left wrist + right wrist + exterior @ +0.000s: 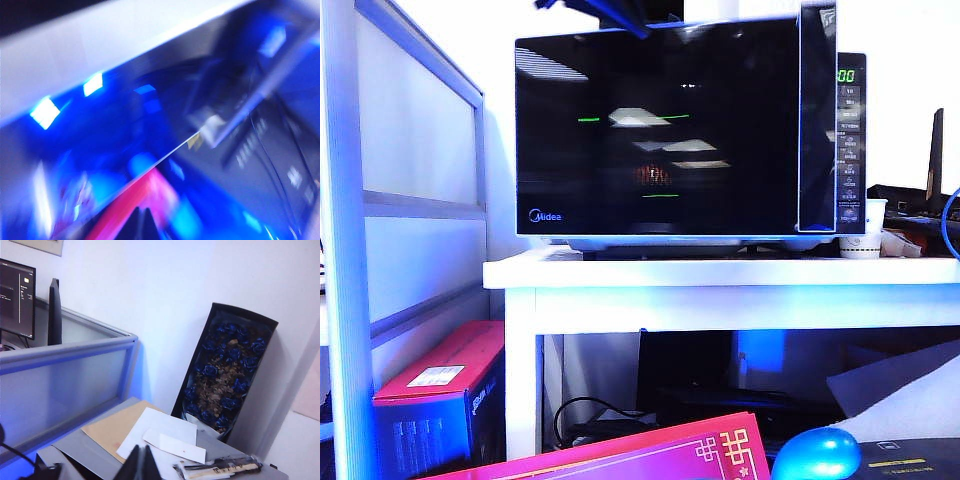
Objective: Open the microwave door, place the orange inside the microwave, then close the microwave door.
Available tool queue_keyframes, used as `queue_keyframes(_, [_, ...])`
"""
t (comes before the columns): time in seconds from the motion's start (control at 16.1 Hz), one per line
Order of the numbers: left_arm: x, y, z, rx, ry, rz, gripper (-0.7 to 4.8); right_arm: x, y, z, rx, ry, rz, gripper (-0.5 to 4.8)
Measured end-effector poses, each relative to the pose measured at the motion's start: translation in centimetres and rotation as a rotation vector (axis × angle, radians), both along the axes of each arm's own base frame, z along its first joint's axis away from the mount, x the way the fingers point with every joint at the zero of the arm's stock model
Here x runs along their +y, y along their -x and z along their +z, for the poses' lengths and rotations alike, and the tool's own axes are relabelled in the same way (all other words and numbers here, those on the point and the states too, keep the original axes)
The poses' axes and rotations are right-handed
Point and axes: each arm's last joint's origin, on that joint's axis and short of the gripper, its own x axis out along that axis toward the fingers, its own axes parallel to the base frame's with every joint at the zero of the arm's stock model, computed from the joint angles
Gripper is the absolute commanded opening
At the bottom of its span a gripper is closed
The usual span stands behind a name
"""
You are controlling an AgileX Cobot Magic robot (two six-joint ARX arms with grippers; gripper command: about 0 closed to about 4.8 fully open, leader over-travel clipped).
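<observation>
The microwave (690, 130) stands on a white table, its glossy black door (655, 130) slightly open, with the handle strip (817, 120) at the right edge. The orange is out of view. A gripper partly shows at the top edge of the exterior view. In the heavily blurred left wrist view, my left gripper (142, 224) has its two dark fingertips pressed together, empty, over a pink-red band (132, 207) and dark glossy surfaces. My right gripper (141, 463) is shut and empty, hanging above a desk with loose papers (160, 432), away from the microwave.
The white table (720, 272) has a paper cup (860, 240) beside the microwave. A glossy blue ball (817, 455) and a pink-red box (650, 455) lie in front. A red box (440, 385) sits underneath left, by a partition (410, 150). A box of blue roses (225, 375) leans on the wall.
</observation>
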Motion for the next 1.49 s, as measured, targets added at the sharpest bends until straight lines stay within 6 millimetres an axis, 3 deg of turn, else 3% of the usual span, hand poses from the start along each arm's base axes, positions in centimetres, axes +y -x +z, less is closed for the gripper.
queue_keyframes(0.25, [-2.0,-1.0,0.0,-0.117,0.063,-0.019,-0.05,-0.1,0.1,0.3,-0.029,-0.012,-0.001,-0.01])
queue_keyframes(0.62, [-6.0,-3.2,-3.9,-0.154,0.031,0.010,-0.05,-0.4,0.9,0.8,-0.062,-0.025,0.000,-0.01])
queue_keyframes(0.75, [-6.4,-3.3,-4.3,-0.166,0.018,0.022,-0.05,-0.4,1.0,0.9,-0.066,-0.027,0.000,-0.01])
queue_keyframes(1.18, [-7.1,-4.1,-2.8,-0.357,0.105,0.094,-0.05,-0.5,1.3,1.2,-0.089,-0.036,-0.001,-0.01])
queue_keyframes(1.49, [-8.0,-5.2,-4.8,-0.353,0.081,0.121,-0.05,-1.0,2.3,1.7,-0.113,-0.047,-0.005,-0.01])
